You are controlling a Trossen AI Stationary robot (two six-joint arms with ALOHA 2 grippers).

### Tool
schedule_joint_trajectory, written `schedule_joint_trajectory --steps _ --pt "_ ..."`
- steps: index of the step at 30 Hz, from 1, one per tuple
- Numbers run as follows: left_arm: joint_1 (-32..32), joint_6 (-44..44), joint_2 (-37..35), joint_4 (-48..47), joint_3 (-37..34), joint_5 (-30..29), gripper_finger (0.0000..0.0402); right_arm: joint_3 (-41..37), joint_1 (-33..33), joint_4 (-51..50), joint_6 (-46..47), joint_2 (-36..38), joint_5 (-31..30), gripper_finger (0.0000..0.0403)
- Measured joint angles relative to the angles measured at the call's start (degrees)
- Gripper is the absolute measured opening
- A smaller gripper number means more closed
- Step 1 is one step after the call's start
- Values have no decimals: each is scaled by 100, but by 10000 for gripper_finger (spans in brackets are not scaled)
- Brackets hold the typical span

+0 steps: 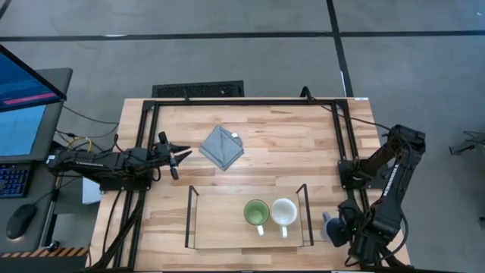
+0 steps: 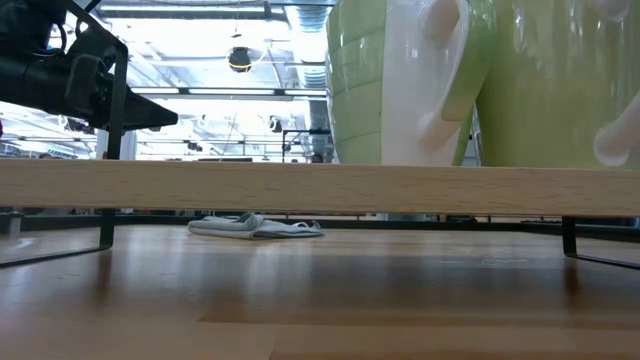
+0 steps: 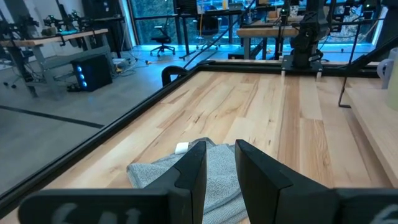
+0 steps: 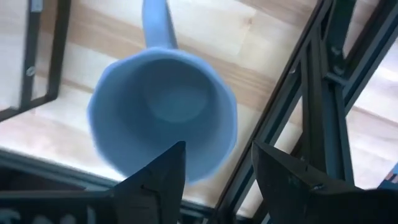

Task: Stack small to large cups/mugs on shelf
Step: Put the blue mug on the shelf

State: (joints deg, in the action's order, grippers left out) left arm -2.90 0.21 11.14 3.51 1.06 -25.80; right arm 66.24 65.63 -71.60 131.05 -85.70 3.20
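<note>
Nearest the front edge, at the table's right corner, the right gripper [image 4: 214, 171] hangs over the blue-grey mug [image 4: 163, 115], its fingers spread with a clear gap and holding nothing; the mug sits upright on the tabletop just outside the shelf's [image 1: 220, 224] right wire end, close against the black table frame [image 4: 323, 93].

To take it cleanly, I'd judge the fingers should straddle one wall of the rim on the side away from the handle [image 4: 155, 25], come down straight, and close firmly before lifting. The lift must clear the wire end of the shelf before moving inward.

On the shelf board the green mug [image 1: 256, 213] and cream-white mug [image 1: 283, 211] stand side by side, almost touching, towards its right half. The left half of the board is bare. The frame rail beside the blue-grey mug looks like the main obstacle: little room for the outer finger.

Farther back, the grey folded cloth [image 1: 222, 147] lies mid-table. The left gripper [image 1: 176, 158] waits beside it, fingers slightly parted and empty, well apart from the shelf.
</note>
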Motion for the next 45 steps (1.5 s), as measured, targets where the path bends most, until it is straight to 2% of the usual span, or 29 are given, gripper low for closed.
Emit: schedule_joint_trajectory --steps 8,14,31,45 --pt "0 0 0 -1 0 0 76 -1 0 -17 145 -444 315 205" --pt "-1 0 2 -2 0 -1 76 -3 -13 16 150 -690 296 202" --pt "-2 0 0 -4 0 -2 76 -1 -13 117 113 -847 280 97" --pt "0 1 1 -11 0 -2 76 -1 -15 108 100 -840 258 71"
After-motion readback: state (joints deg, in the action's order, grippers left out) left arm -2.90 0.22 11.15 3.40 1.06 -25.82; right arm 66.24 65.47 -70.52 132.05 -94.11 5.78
